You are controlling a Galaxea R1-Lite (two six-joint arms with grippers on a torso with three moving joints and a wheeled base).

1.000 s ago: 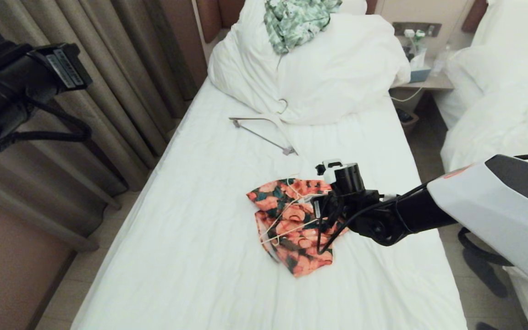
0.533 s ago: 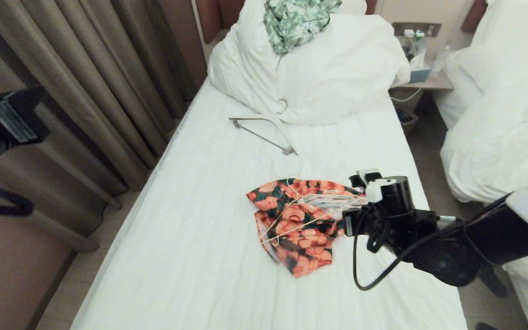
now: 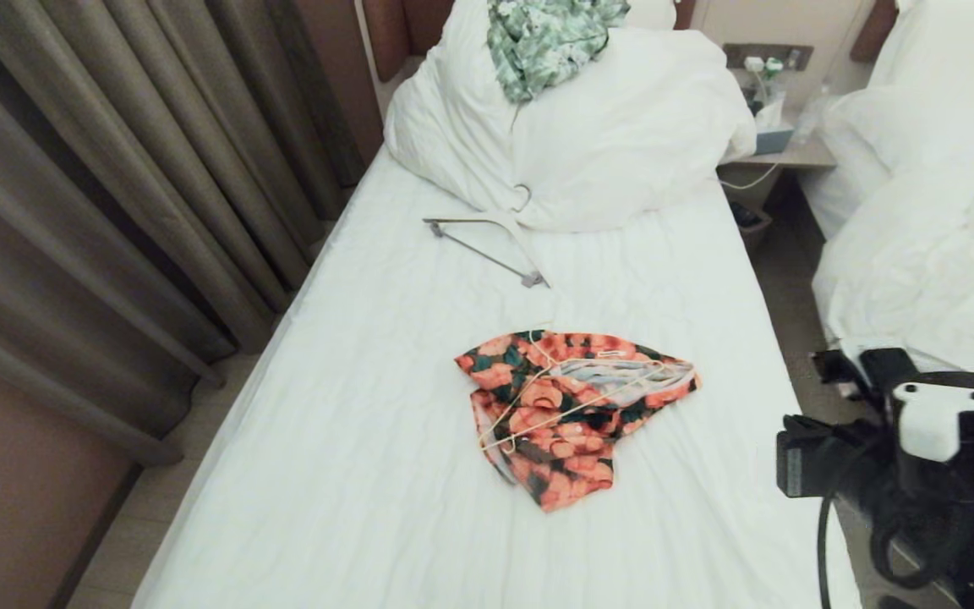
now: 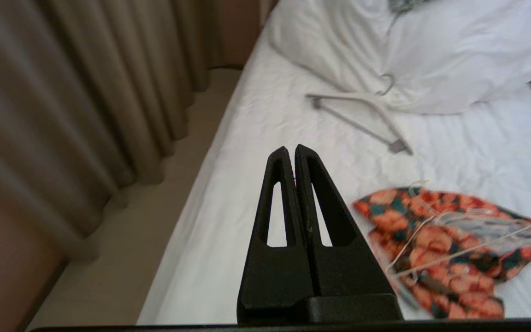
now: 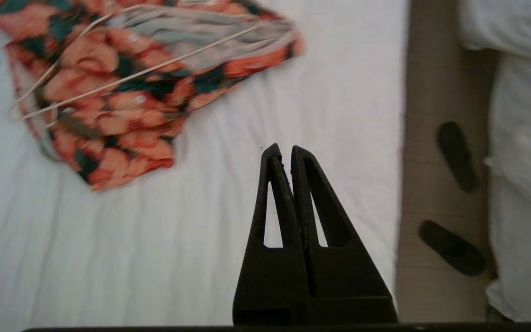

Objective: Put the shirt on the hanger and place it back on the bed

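The right gripper (image 5: 281,150) has its two black fingers pressed together on nothing, poised over bare sheet near the right edge of the bed (image 3: 352,474); in the head view its arm sits low at the right, beyond the mattress edge. The left gripper (image 4: 291,151) is likewise closed and empty, hanging above the bed's left side near the curtain (image 3: 98,194). Between them, well apart from both, the flowered shirt (image 3: 567,414) lies crumpled on the middle of the sheet, with the thin cream wire hanger (image 3: 538,397) threaded through it, its wires showing across the fabric. Farther up the bed a thicker grey-white hanger (image 3: 487,241) rests against the big white pillow (image 3: 614,144), which carries a green-and-white garment (image 3: 546,38). Two dark slippers (image 5: 454,157) lie on the floor between the beds.
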